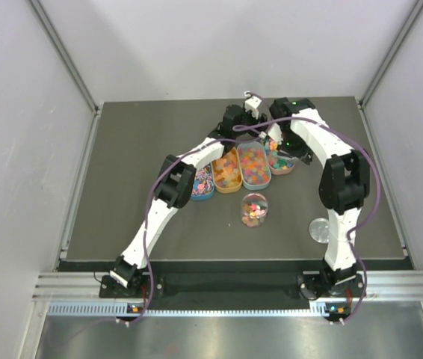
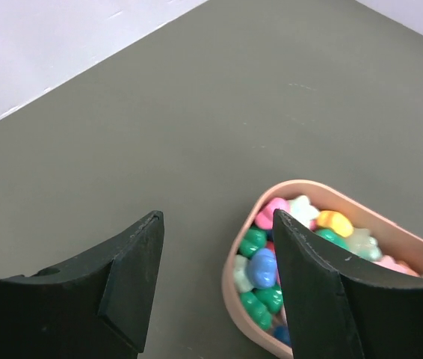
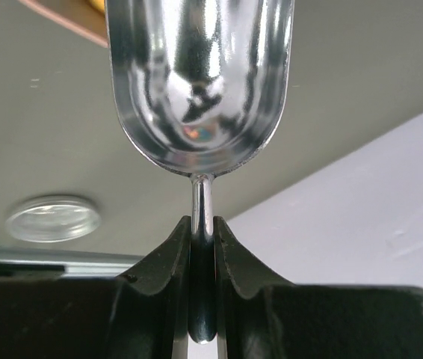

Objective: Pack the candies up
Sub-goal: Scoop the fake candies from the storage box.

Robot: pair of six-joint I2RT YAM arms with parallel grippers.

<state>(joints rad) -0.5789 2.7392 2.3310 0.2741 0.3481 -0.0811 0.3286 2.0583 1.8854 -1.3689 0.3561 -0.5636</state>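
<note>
pink oval tray [image 2: 402,228] of glossy, rounded candies [image 2: 262,268]

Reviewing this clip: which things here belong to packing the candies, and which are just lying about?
In the job:
candies
trays holding them
jar with some candies inside
scoop, clamped in the right gripper
left gripper, open beside a tray

Lying about:
lid, round and clear, flat on the table, apart from the jar

Soft, even light from above keeps every view bright, and shadows on the dark surface [image 1: 122,187] are faint. The scoop [image 3: 196,82] just ahead of the right hand [image 3: 202,224] carries streaky mirror glare. The clear round disc [image 3: 52,218] off to the hand's side is blurred.
</note>
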